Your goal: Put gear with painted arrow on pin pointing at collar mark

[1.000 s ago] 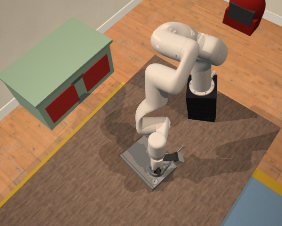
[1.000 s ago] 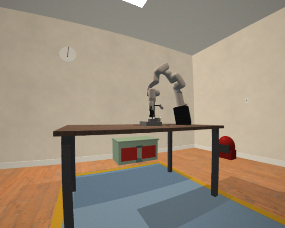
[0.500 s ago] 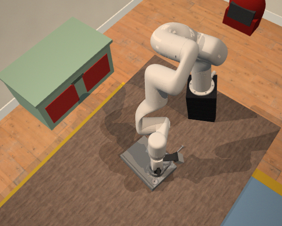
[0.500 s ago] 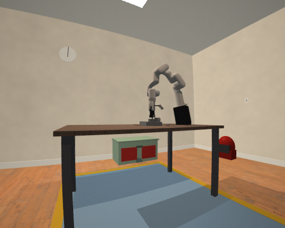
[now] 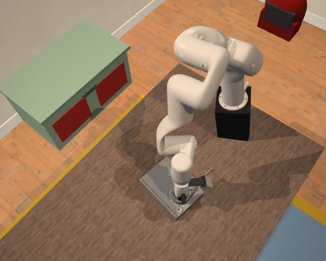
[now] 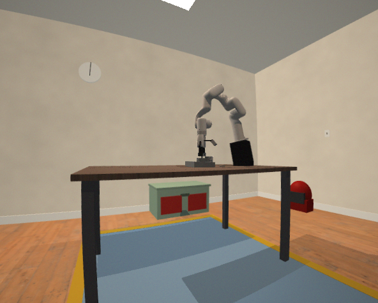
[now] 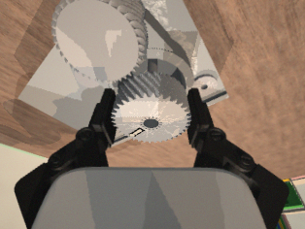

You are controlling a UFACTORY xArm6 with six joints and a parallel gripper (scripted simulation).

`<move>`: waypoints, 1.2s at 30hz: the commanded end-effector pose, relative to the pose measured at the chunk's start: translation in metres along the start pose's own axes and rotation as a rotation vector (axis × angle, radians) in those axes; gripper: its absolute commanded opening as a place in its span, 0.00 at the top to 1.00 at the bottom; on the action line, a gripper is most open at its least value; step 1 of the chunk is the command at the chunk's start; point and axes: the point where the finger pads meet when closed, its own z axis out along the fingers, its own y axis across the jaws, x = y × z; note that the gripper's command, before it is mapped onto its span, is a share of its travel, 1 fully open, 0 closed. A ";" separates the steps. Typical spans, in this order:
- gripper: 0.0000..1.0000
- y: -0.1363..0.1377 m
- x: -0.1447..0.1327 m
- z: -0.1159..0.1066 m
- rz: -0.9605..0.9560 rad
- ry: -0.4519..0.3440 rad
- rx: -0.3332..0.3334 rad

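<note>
My gripper [image 7: 152, 100] [image 5: 182, 197] [image 6: 201, 151] is shut on the loose gear [image 7: 152, 113], a pale toothed wheel with a dark centre hole and a small painted arrow [image 7: 137, 131] that points down-left in the wrist view. The gear hangs over the grey timing case [image 5: 155, 179] [image 6: 191, 163] [image 7: 49, 82], close above its near end. A larger fixed gear [image 7: 92, 36] sits on the case just beyond the held one. The pin and its collar are hidden under the held gear and the fingers.
The case lies on the brown table [image 5: 101, 210] [image 6: 133, 170]. The arm's black base block [image 5: 233, 120] [image 6: 241, 152] stands at the back. A small round boss [image 7: 210, 85] sits near the case's front corner.
</note>
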 end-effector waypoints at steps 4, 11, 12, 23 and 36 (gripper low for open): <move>1.00 0.001 -0.001 -0.001 0.000 -0.002 -0.003; 1.00 0.001 -0.001 -0.001 0.000 -0.002 -0.003; 1.00 0.001 -0.001 -0.001 0.000 -0.002 -0.003; 0.00 0.001 -0.001 -0.001 0.000 -0.002 -0.003; 0.00 0.001 -0.001 -0.001 0.000 -0.002 -0.003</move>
